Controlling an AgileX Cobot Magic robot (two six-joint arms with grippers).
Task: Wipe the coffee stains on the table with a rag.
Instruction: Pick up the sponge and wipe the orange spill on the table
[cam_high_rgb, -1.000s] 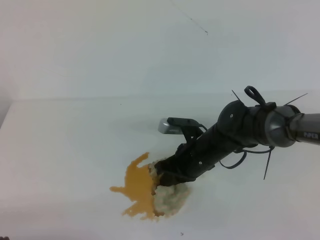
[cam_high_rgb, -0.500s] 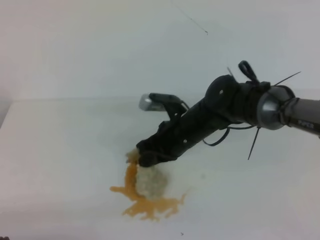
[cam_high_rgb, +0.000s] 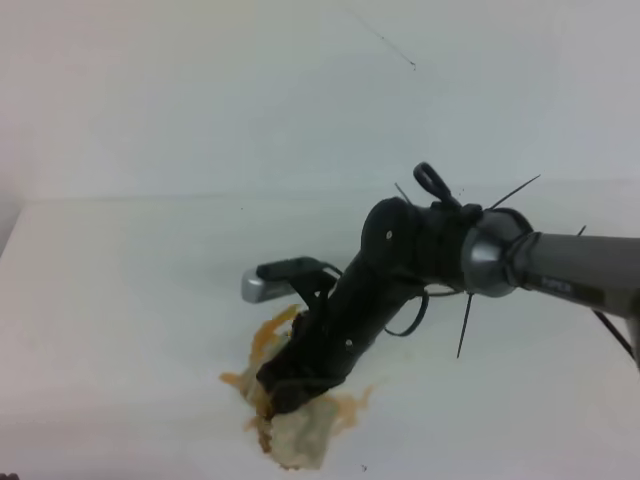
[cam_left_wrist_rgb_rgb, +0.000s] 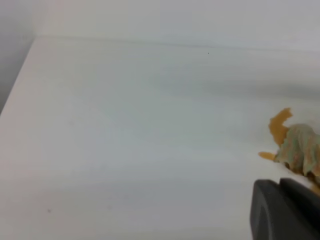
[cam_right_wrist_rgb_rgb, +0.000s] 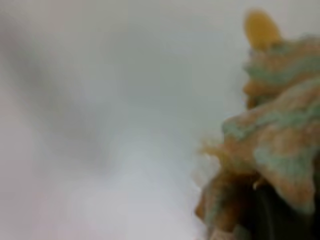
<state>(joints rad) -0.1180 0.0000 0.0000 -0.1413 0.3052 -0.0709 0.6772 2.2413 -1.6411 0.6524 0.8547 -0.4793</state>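
Observation:
My right gripper (cam_high_rgb: 291, 385) reaches in from the right and is shut on the rag (cam_high_rgb: 300, 438), a bunched beige cloth with brown patches pressed to the table (cam_high_rgb: 120, 300) near its front edge. Smeared coffee stains (cam_high_rgb: 268, 335) show around it: a streak behind the gripper, a small lobe on the left and a thin patch on the right. The left wrist view shows the rag (cam_left_wrist_rgb_rgb: 301, 152) and stains (cam_left_wrist_rgb_rgb: 278, 126) at far right. The right wrist view is blurred, with the rag (cam_right_wrist_rgb_rgb: 272, 150) on its right side. A dark blocky part sits in the left wrist view's bottom right corner.
The white wall (cam_high_rgb: 200, 90) rises behind the table's far edge. The table's left edge (cam_left_wrist_rgb_rgb: 17, 80) shows in the left wrist view. My right arm (cam_high_rgb: 560, 262) stretches across the right half of the table. A tiny dark speck (cam_high_rgb: 363, 466) lies near the front.
My right gripper dragged the rag left and back across the stains, then forward toward the front edge. The orange blotch is now smaller and smeared.

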